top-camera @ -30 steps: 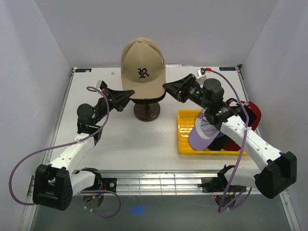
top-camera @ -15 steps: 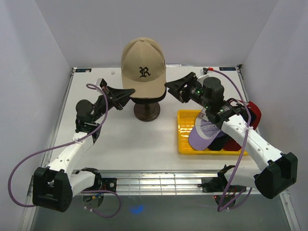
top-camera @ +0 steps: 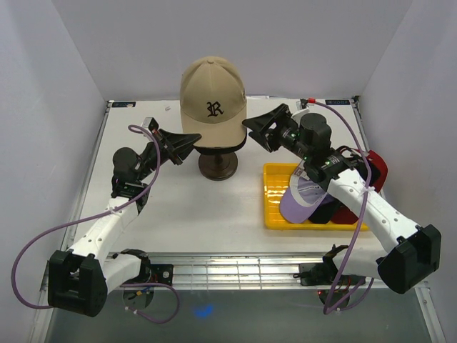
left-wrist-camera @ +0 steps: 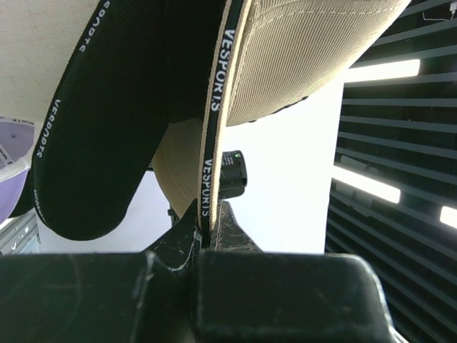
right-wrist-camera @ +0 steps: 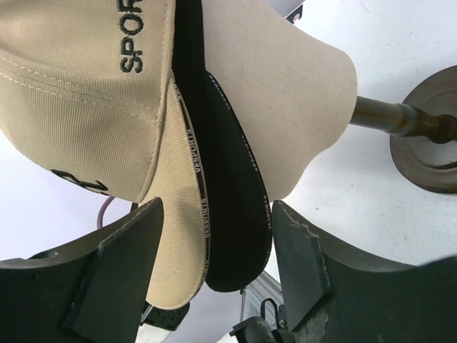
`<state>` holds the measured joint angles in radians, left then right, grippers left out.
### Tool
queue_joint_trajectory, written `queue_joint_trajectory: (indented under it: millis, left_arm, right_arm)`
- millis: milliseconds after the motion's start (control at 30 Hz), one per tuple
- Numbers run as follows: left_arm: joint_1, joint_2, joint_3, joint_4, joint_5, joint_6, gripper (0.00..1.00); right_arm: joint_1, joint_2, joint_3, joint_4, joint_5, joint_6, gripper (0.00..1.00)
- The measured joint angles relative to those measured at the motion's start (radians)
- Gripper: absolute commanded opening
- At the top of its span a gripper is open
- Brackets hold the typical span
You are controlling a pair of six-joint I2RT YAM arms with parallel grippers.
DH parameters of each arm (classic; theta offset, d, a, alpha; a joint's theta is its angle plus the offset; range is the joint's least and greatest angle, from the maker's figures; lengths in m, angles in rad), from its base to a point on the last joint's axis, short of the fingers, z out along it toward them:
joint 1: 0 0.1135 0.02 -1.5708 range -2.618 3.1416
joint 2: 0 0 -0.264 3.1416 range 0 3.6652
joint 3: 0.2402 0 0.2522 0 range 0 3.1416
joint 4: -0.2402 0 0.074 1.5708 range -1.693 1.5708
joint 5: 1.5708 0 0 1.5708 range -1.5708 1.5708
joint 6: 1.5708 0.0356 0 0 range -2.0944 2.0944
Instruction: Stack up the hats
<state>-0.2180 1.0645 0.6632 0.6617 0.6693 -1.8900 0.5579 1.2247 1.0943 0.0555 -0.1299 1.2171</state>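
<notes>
A tan hat (top-camera: 212, 100) with a black letter logo sits on the mannequin head, and a black brim (right-wrist-camera: 232, 186) lies under its tan brim (right-wrist-camera: 178, 236). My left gripper (top-camera: 191, 138) is shut on the tan hat's lower edge (left-wrist-camera: 208, 179) from the left. The right gripper (top-camera: 251, 128) stands open at the hat's right side, with both brims between its fingers (right-wrist-camera: 307, 264) and apart from them. More hats lie in the yellow tray (top-camera: 275, 193): a lavender one (top-camera: 298, 201), a black one (top-camera: 325, 212) and a red one (top-camera: 373, 168).
The beige mannequin head (right-wrist-camera: 285, 93) stands on a dark round stand (top-camera: 218, 166) at the middle back of the white table. Grey walls close in on the left, back and right. A metal rail runs along the near edge.
The right gripper's jaws have spread apart and let go of the brims. The left gripper keeps its hold, and both arms stay almost where they were.
</notes>
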Motion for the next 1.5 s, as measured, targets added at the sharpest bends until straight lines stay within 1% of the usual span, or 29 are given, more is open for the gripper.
queue_joint_trajectory:
  millis: [33, 100, 267, 400, 500, 533, 567, 867, 1067, 1133, 1167, 1200, 1300, 1333, 1400, 1433, 1500]
  left_arm:
    - [0.000, 0.000, 0.000, -0.003, 0.001, 0.002, 0.00]
    - [0.000, 0.000, 0.000, -0.008, 0.001, 0.009, 0.00]
    - [0.000, -0.002, 0.000, -0.024, 0.000, 0.023, 0.00]
    - [0.000, -0.004, 0.000, -0.032, 0.000, 0.035, 0.00]
    - [0.000, -0.006, 0.000, -0.041, -0.003, 0.045, 0.00]
    - [0.000, -0.006, 0.000, -0.045, -0.005, 0.050, 0.00]
    - [0.000, -0.006, 0.001, -0.050, -0.006, 0.052, 0.00]
    - [0.000, -0.008, 0.037, -0.132, -0.008, 0.117, 0.00]
    - [0.000, -0.006, 0.088, -0.236, -0.004, 0.193, 0.00]
    - [0.000, -0.006, 0.095, -0.259, -0.002, 0.214, 0.00]
    - [0.000, -0.006, 0.099, -0.270, -0.002, 0.225, 0.01]
    - [0.000, -0.006, 0.103, -0.281, -0.002, 0.236, 0.04]
    - [0.001, -0.006, 0.116, -0.315, -0.001, 0.268, 0.12]
    - [0.001, -0.006, 0.120, -0.326, -0.001, 0.278, 0.18]
    - [0.001, -0.007, 0.128, -0.351, -0.003, 0.299, 0.22]
    - [0.001, -0.007, 0.129, -0.365, -0.003, 0.306, 0.26]
    - [0.001, -0.007, 0.129, -0.394, -0.003, 0.321, 0.29]
  right_arm:
    - [0.003, 0.004, 0.005, 0.002, 0.000, -0.002, 0.71]
    - [0.009, 0.010, 0.009, 0.019, 0.001, -0.007, 0.74]
    - [0.021, 0.014, 0.009, 0.042, 0.010, -0.016, 0.74]
    - [0.027, 0.022, 0.009, 0.046, 0.021, -0.021, 0.69]
    - [0.032, 0.028, 0.009, 0.046, 0.029, -0.022, 0.62]
    - [0.033, 0.030, 0.009, 0.046, 0.033, -0.023, 0.59]
    - [0.034, 0.031, 0.009, 0.046, 0.037, -0.025, 0.58]
    - [0.047, 0.035, 0.009, 0.045, 0.070, -0.028, 0.57]
    - [0.053, 0.036, 0.009, 0.045, 0.084, -0.029, 0.56]
    - [0.056, 0.037, 0.009, 0.045, 0.089, -0.032, 0.52]
    - [0.058, 0.038, 0.009, 0.045, 0.093, -0.034, 0.50]
    - [0.059, 0.039, 0.009, 0.045, 0.095, -0.035, 0.47]
    - [0.060, 0.042, 0.009, 0.042, 0.102, -0.039, 0.42]
    - [0.061, 0.043, 0.009, 0.040, 0.104, -0.040, 0.41]
    - [0.061, 0.043, 0.009, 0.034, 0.105, -0.040, 0.39]
    - [0.061, 0.043, 0.009, 0.031, 0.105, -0.040, 0.37]
    - [0.062, 0.043, 0.009, 0.024, 0.108, -0.040, 0.34]
